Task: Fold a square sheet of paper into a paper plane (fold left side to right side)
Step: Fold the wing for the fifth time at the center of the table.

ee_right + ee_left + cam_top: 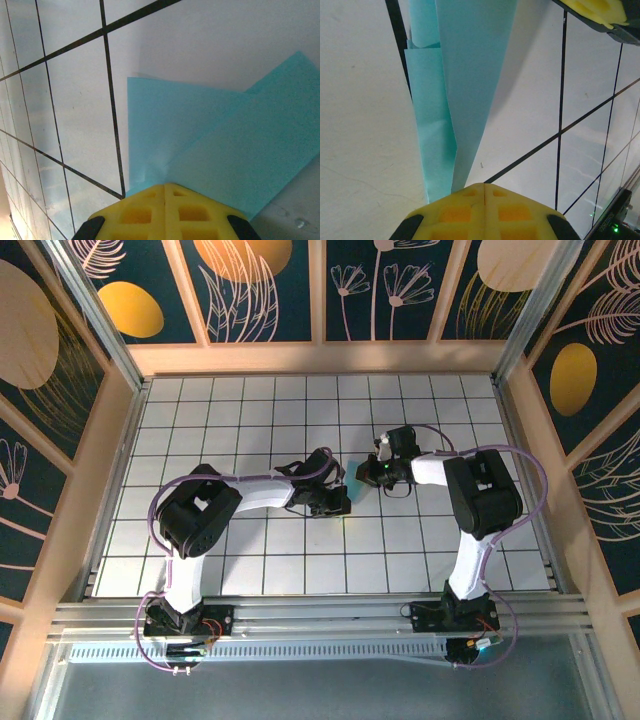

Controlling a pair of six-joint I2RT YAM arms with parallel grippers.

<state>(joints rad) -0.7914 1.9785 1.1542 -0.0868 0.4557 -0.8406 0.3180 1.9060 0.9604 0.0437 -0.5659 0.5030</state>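
The light-blue sheet of paper (pixel 357 483) lies mid-table, folded into a long narrow pointed paper plane shape with overlapping layers (pixel 465 60). My left gripper (pixel 344 502) is at its near-left end. In the left wrist view its yellow fingertips (pixel 484 187) are shut together, and the narrow end of the paper runs under them. My right gripper (pixel 369 476) is at the far-right end. Its jaws (pixel 165 186) are also shut, their tips resting on the wider folded flaps (pixel 215 135), where a crease meets them. Nothing is pinched between either pair.
The table (pixel 200 420) is white tiles with black grid lines. Wooden walls (pixel 310 358) enclose it on three sides, and an aluminium rail (pixel 320 615) runs along the near edge. A yellow fingertip of the right gripper (pixel 600 12) shows at the top right of the left wrist view.
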